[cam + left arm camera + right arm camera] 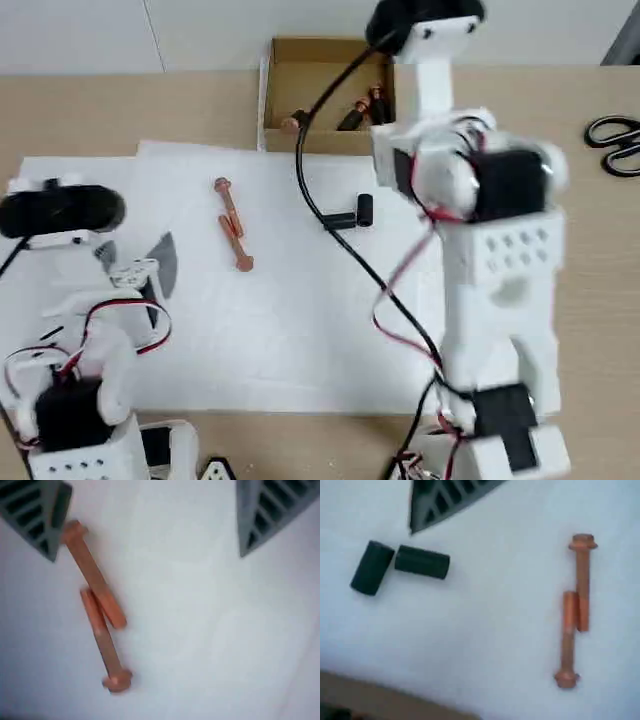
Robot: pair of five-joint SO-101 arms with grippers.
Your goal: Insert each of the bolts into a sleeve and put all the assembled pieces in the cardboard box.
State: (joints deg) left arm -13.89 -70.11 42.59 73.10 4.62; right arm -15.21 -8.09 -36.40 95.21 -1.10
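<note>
Progress: the task is standing partway.
- The cardboard box (268,95) is sitting at the far edge of the desk (120,110). It is already holding assembled pieces (365,106), copper shafts wearing dark sleeves. I am counting at least two, and the exact number is not readable.
- Two bolts and two sleeves are lying loose on the white sheet (300,330), so by my estimate two insertions and two drops into the box are remaining.

Task things:
- One bolt (95,577) and the other bolt (102,637) are lying flat and side by side. Their heads are pointing opposite ways, and their plain ends are overlapping and touching. Both are copper-coloured, with flanged heads and long smooth shanks.
- One sleeve (372,567) and the other sleeve (422,562) are resting on their sides, well apart from the bolts and nearer the box. They are short, black and cylindrical, meeting at an angle with their ends nearly touching.

Tools:
- The left tool (147,555) is hovering over the bolt pair, spread wide and holding nothing. One jaw is overlapping the head of the first bolt in its wrist view.
- The right tool (450,500) is hanging above the sleeves. Its opening cannot be told.

Scissors (613,143) are lying at the desk's far right, away from the work.
</note>
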